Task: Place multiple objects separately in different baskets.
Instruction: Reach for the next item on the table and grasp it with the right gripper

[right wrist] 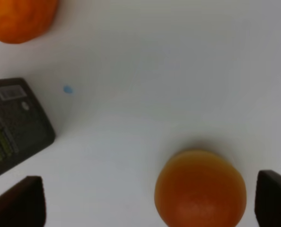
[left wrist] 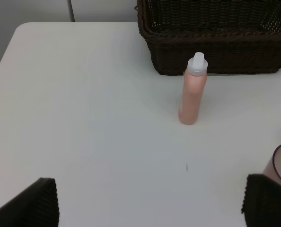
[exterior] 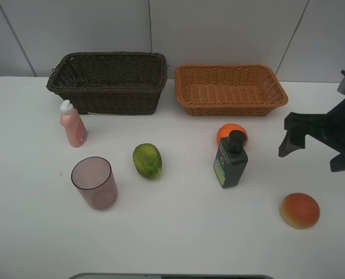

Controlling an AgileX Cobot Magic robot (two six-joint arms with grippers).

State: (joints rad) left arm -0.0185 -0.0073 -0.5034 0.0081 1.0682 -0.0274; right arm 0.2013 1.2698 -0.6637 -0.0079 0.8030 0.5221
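On the white table, all six objects sit in front of the dark brown basket, upper left, and the tan basket, upper right. The pink bottle, mauve cup and green fruit are at left. The orange and dark green bottle are at centre, and the red-orange fruit is at lower right. The right gripper hangs spread near that fruit, gripping nothing. The left gripper, fingers wide apart, faces the pink bottle.

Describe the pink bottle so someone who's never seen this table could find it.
Start at the dark brown basket at the back left of the table. Just in front of its left end stands a small bottle. Unlike the see-through cup nearer the front, it is pink with a white cap.
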